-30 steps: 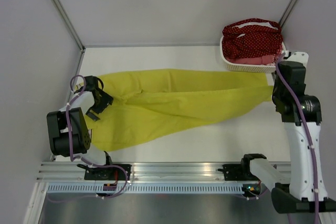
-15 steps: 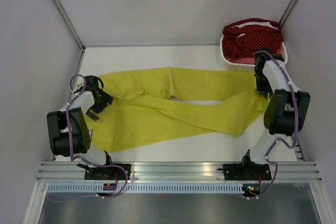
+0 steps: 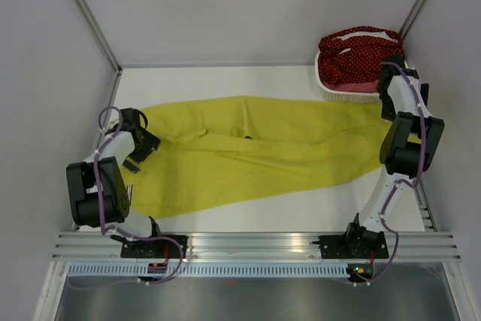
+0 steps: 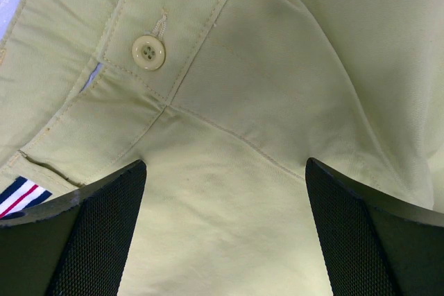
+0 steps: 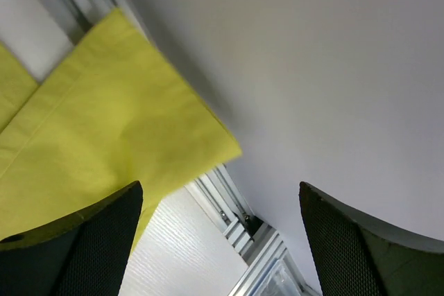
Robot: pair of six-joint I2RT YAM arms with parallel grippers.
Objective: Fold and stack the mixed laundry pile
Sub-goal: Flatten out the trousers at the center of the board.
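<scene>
Evidently flattening is done: yellow-green trousers [image 3: 248, 152] lie spread across the desk [image 3: 225, 80], waistband [image 4: 62, 81] at 9 o'clock, cuffs [image 3: 372, 122] at 3. The left fingers [image 4: 104, 240] gape above the button [image 4: 148, 52], the right fingers [image 5: 76, 240] gape near the cuffs — both empty. Next, probably: pinch the cuffs, fold toward the waistband.

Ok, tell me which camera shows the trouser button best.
Left wrist: the button sits close and sharp on the yellow trousers, at the waistband. The top view shows the whole trousers, button too small to see; the right wrist shows only a leg end.
</scene>
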